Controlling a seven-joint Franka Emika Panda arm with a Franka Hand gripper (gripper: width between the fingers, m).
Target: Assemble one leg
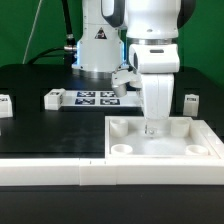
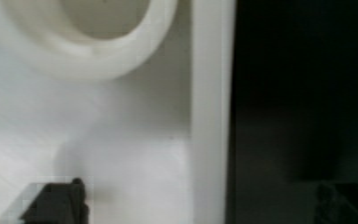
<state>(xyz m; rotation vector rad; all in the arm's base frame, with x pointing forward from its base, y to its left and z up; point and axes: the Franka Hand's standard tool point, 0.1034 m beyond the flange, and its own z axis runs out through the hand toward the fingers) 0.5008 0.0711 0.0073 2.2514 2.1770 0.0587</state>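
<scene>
Tabletop (image 1: 160,152) lies near right on the black table (image 1: 50,135), round sockets up. My gripper (image 1: 152,130) stands low at its far rim, fingers (image 2: 60,200) spread to either side of that rim, pinching nothing. Leg (image 1: 190,101) lies flat at far right, apart from the tabletop. Second leg (image 1: 52,97) lies left of the marker board (image 1: 98,98).

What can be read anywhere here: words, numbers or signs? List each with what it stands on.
No legible word or number in either view.
Marker board: square black-and-white tags, patterns only.
Leg at the exterior view's right: a tag, too small to read.
Arm's base: a dark mark, too blurred to read.
</scene>
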